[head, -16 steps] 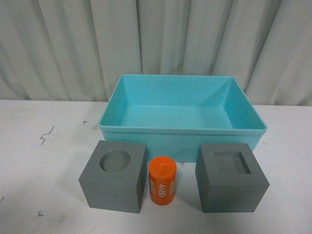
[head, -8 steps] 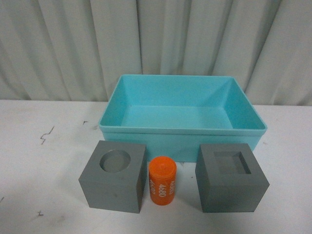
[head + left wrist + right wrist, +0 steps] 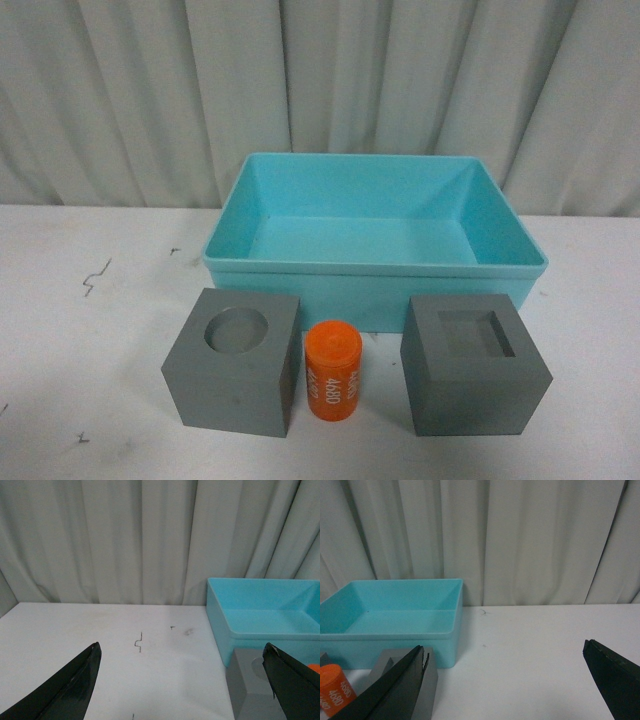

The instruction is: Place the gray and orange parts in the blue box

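Listing your stock on the white table (image 3: 90,340):

- One blue box (image 3: 375,268), at the back, before the curtain (image 3: 150,90).
- One round-recess gray cube (image 3: 232,365), in front of the box's left half.
- One square-recess gray cube (image 3: 475,370), in front of its right half.
- One orange cylinder (image 3: 333,372), upright between the cubes, just beside the round-recess one.
- Left gripper (image 3: 181,650): jaws spread wide.
- Right gripper (image 3: 504,647): likewise spread wide.
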Tool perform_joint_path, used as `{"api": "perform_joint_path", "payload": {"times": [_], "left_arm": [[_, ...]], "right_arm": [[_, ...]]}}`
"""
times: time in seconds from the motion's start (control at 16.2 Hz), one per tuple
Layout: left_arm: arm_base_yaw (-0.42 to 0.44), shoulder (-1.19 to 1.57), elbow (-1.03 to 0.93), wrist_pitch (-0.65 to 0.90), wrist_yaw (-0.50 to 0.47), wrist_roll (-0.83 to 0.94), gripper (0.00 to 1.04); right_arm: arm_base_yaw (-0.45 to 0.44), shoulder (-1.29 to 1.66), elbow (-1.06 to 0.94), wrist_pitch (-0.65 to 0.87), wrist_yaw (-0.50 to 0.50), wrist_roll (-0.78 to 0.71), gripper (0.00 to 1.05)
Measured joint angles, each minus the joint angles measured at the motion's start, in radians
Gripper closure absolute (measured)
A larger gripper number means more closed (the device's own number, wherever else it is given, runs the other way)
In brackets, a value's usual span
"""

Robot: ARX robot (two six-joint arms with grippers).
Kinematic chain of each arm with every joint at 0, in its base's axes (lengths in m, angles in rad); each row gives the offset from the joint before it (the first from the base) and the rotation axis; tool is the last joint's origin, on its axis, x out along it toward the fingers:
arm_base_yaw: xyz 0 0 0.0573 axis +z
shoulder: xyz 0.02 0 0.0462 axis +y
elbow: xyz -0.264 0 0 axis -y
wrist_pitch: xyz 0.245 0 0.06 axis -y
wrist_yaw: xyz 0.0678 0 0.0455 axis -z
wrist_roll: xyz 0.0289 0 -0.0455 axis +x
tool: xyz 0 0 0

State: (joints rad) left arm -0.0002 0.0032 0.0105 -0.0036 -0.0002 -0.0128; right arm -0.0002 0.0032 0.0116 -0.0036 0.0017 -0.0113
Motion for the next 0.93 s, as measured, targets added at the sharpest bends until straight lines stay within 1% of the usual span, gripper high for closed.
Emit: {"api": "perform_joint_path", "payload": {"times": [0.93], "left_arm": [[0.0,0.0,0.0,0.0,0.0,0.0,0.07]], "right_arm": [[0.0,0.0,0.0,0.0,0.0,0.0,0.06]]}}
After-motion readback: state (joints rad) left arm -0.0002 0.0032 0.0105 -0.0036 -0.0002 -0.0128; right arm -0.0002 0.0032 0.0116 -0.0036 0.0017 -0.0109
